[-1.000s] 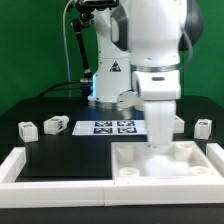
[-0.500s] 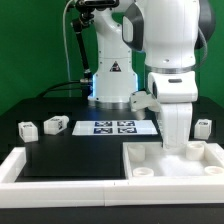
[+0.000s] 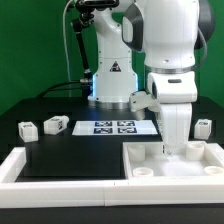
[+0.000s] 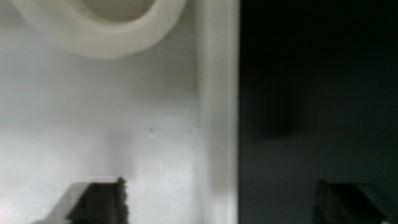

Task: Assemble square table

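1. Black matte bench (image 3: 70, 150) is lying in front of a green backdrop (image 3: 30, 50). Long white bars (image 3: 20, 165) are edging it, and the marker board (image 3: 112, 127) is lying flat mid-bench.
2. Square table top (image 3: 145, 158), smooth white plastic w/ a raised rim, is sitting at the front on the ext. view's right.
3. One leg (image 3: 27, 128) and a second leg (image 3: 55, 126) are resting on the ext. view's left, and a third leg (image 3: 203, 128) at far right. All are small white blocks w/ b&w tags.
4. Ext. view only: the bulky white arm (image 3: 170, 60) is reaching straight down onto the top.
5. Wrist view only: the claw (image 4: 226, 205) is hanging released, dark fingers wide apart. One is over the white top, the other over the black bench, w/ the rim (image 4: 217, 100) running between them. A round socket (image 4: 125, 25) is showing near that rim.
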Controlling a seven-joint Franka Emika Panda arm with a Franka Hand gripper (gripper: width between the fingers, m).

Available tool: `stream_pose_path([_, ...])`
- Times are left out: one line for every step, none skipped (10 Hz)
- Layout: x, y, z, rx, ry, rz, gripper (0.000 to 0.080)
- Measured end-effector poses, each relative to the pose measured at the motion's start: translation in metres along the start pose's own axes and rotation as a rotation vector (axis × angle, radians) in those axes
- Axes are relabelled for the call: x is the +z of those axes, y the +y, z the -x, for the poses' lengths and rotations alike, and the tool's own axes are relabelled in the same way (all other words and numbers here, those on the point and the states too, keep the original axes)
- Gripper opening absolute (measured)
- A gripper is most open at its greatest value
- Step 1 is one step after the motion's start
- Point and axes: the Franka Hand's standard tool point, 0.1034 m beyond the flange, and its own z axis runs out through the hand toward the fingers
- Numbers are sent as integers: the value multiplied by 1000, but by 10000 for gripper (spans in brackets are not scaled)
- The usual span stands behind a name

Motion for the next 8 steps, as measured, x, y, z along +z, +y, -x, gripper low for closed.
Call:
stream_pose_path([0,0,0,0,0,0,582])
stream_pose_path([0,0,0,0,0,0,635])
stream_pose_path([0,0,0,0,0,0,645])
stream_pose_path([0,0,0,0,0,0,645])
stream_pose_path([0,0,0,0,0,0,649])
stream_pose_path([0,0,0,0,0,0,649])
stream_pose_path([0,0,0,1,0,0,649])
stream_pose_path([-7,-3,-1,50,-2,12,649])
